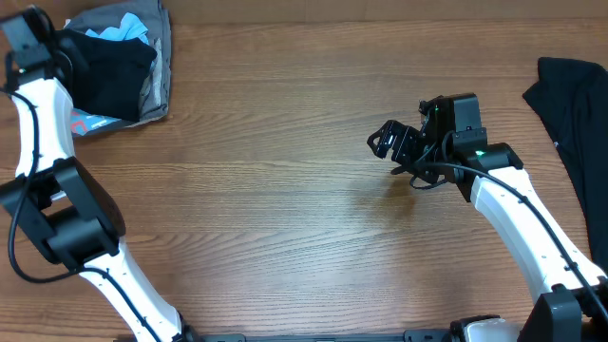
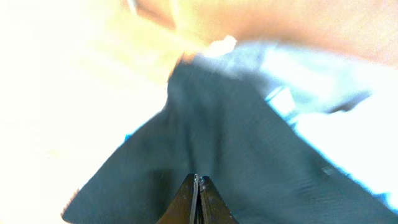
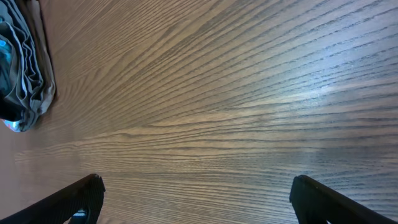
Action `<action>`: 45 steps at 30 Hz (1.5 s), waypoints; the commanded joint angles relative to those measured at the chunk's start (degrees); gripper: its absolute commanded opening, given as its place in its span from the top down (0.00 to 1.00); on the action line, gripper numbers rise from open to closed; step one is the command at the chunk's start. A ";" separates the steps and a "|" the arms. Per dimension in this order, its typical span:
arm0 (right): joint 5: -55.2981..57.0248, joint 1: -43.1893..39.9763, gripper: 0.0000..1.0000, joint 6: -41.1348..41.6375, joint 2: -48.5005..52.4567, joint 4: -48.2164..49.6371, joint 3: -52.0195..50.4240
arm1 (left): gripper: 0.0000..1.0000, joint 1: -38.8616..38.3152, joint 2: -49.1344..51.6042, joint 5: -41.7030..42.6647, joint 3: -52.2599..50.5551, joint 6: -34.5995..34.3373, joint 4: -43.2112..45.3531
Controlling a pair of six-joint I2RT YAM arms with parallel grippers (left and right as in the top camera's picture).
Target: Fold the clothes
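Wood-grain surface [image 1: 285, 237] carries one clothes pile [image 1: 114, 71] just ahead of the left jaws, which are pressed together; whether they pinch cloth is unclear. Right jaws stand wide apart over bare wood, with one black garment [image 1: 579, 104] well to the right of them. Advice: pinch a single top layer and lift slowly.
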 commanded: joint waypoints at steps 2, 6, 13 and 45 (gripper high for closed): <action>-0.35 -0.15 0.00 0.20 -0.02 0.26 0.09 | 0.96 -2.86 -2.54 3.89 1.68 -3.39 0.61; -0.35 -0.15 0.00 0.20 -0.02 0.28 0.09 | 0.96 -5.40 -0.46 3.80 1.66 -3.34 2.78; -0.33 -0.15 0.00 0.17 -0.02 -0.13 0.09 | 0.96 -7.52 6.14 -1.97 1.68 -3.34 4.07; -0.33 -0.15 0.00 6.86 -20.96 -9.18 0.22 | 0.00 -6.12 -33.88 40.89 6.08 -9.55 -20.50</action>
